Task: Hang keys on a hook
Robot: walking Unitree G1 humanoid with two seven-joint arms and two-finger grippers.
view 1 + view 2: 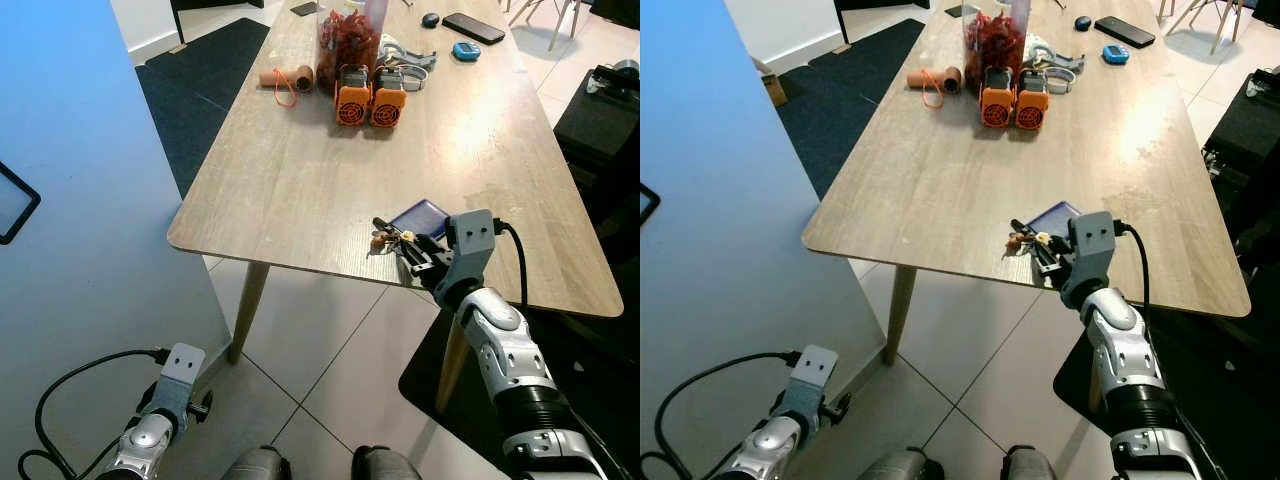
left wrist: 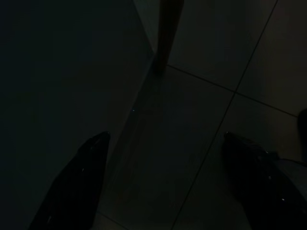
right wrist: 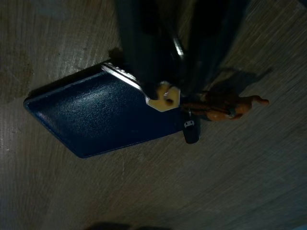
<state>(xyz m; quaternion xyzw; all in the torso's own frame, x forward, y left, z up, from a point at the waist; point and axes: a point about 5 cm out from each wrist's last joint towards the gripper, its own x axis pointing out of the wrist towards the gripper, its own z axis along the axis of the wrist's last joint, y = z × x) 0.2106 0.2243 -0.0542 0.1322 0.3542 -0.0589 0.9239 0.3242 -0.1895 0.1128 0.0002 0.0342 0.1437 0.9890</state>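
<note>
The keys point(image 1: 385, 238) lie near the front edge of the wooden table point(image 1: 300, 170), touching a dark blue wallet point(image 1: 422, 215). In the right wrist view the bunch has a cream-headed key point(image 3: 165, 98) and an orange figure charm point(image 3: 225, 106) beside the wallet point(image 3: 105, 115). My right gripper point(image 1: 397, 242) reaches over the table edge, its black fingers open around the bunch. A black hook-like bracket point(image 1: 18, 205) sticks out of the blue panel at far left. My left gripper point(image 2: 163, 182) hangs low over the tiled floor, open and empty.
Two orange devices point(image 1: 370, 97), a jar of red contents point(image 1: 348, 40), a brown roll point(image 1: 285, 78) and a phone point(image 1: 472, 27) sit at the table's far end. A wooden table leg point(image 1: 248, 305) stands by the blue panel point(image 1: 90, 200). Black furniture point(image 1: 600, 120) is at right.
</note>
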